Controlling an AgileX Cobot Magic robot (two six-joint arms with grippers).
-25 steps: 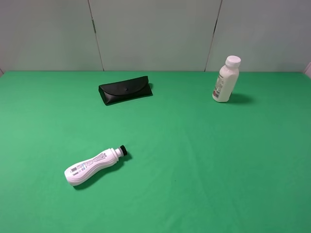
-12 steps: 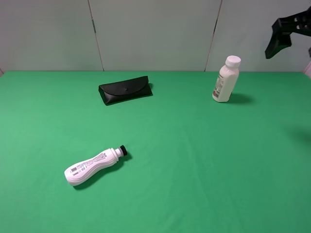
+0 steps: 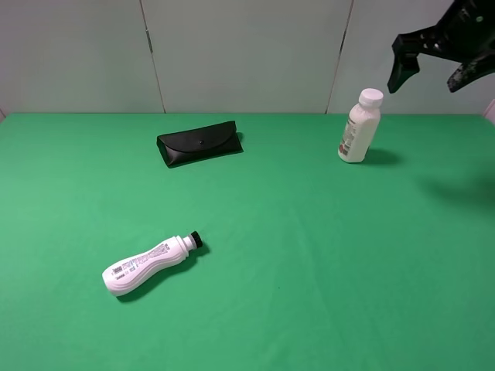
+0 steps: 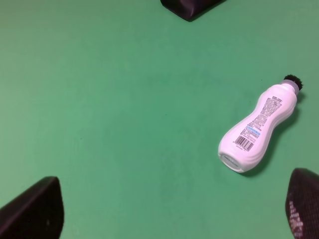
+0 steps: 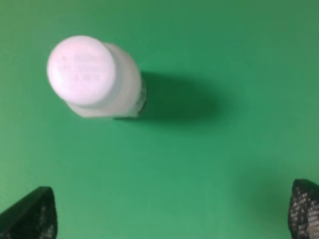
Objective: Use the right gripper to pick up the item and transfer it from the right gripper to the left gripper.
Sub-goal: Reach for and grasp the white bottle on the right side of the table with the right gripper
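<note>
- The right gripper [image 3: 425,79] is now seen further inside the exterior high view than half a second ago, when only one finger showed at the edge; a second ago it was not seen there at all.
- The three objects on the green table [image 3: 309,255] are found unmoved.
- One glasses case [image 3: 199,143], two bottles and two grippers are counted.
- The item [image 3: 360,127] is stood upright on the table, well to the right of the glasses case, with its white cap on; what is inside cannot be told.
- The right gripper is held in the air, further right of the glasses case than the item and above it; in the right wrist view [image 5: 167,214] its fingers are spread wide, nothing is between them, and the item [image 5: 97,77] is untouched.
- The curvy white bottle [image 3: 147,267] is laid on its side, nearer the camera than the glasses case, black cap on.
- The glasses case is closed, contents hidden.
- The left gripper [image 4: 169,211] is seen only in its own wrist view, fingers wide and empty, off to the side of the curvy white bottle [image 4: 259,129].
</note>
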